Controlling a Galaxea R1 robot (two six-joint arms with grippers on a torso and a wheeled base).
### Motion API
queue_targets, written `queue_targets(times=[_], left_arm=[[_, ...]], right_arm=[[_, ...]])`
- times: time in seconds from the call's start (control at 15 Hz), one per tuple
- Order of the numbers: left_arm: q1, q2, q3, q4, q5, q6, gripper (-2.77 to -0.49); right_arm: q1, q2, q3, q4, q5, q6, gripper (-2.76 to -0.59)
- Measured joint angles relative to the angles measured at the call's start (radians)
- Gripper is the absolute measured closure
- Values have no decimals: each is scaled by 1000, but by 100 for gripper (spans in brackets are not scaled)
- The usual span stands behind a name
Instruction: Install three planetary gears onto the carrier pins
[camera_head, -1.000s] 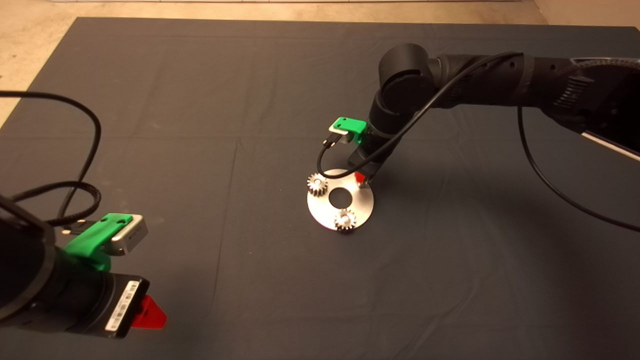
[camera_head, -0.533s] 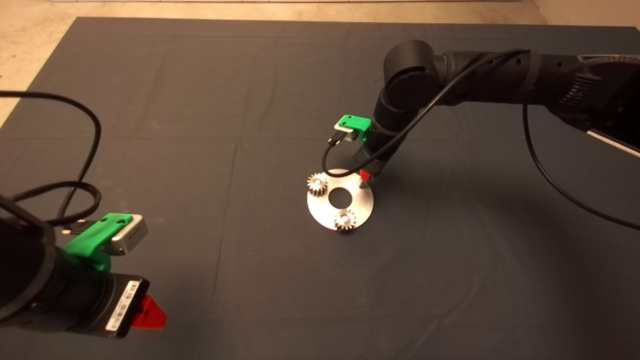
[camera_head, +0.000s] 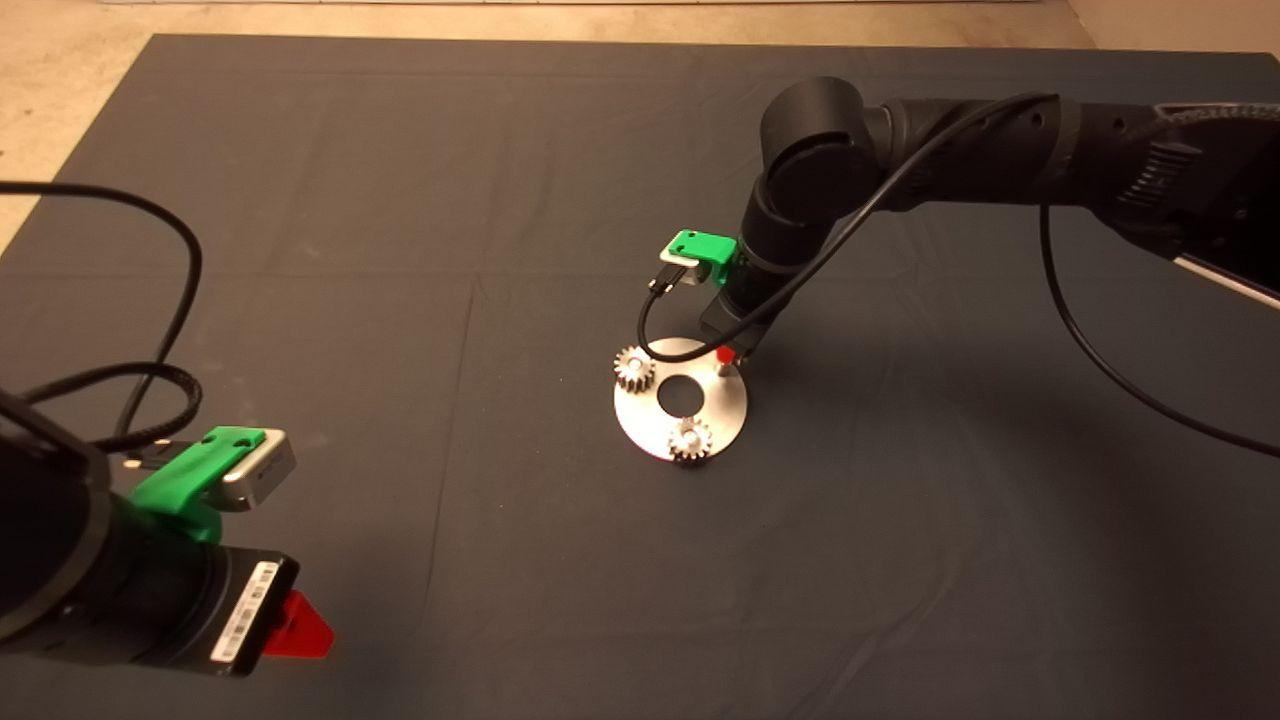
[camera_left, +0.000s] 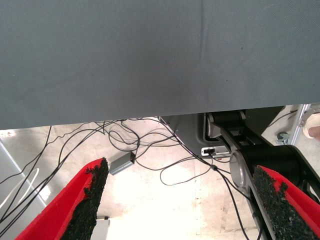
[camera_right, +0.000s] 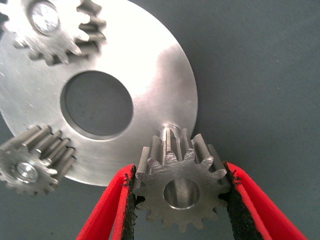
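- Two of the three planetary gears already sit on their carrier pins on the disc (camera_head: 680, 405): one gear (camera_head: 633, 368) at the disc's left edge and another (camera_head: 689, 439) at its near edge, each with a bright pin end showing in its centre hole.
- The third gear (camera_right: 181, 187) is not yet seated. The right gripper (camera_right: 181, 200) holds it clamped between its fingers (camera_right: 125, 205), the pads pressing on opposite teeth.
- In the right wrist view the last free pin (camera_right: 167, 131) stands just beyond the held gear, so I judge the bore is near the pin but not yet lined up over it; aligning and lowering are what remain.
- In the head view the right gripper (camera_head: 727, 357) hangs over the disc's far right edge, where that bare pin stands.
- The left gripper (camera_head: 296, 625) waits at the lower left, well apart from the disc, its fingers spread with nothing between them.
- The disc is flat, round, polished metal with a large centre hole and a soft sheen. The gears are small silver-grey spur gears with short, straight-cut teeth and faintly brushed faces.
- The finger pads are black and gritty on red fingers; the worktop (camera_head: 400, 250) carries a dark matte mat with faint creases.
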Motion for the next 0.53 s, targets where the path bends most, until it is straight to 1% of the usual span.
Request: queue_targets(times=[0.2,0.27,0.53], left_arm=[[0,0,0,0,0,0,-207],[0,0,0,0,0,0,-207],[0,0,0,0,0,0,-207]], right_arm=[[0,3,0,0,3,0,-108],[-1,3,0,0,-1,0,-108],[-5,2,1,0,-1,0,-108]])
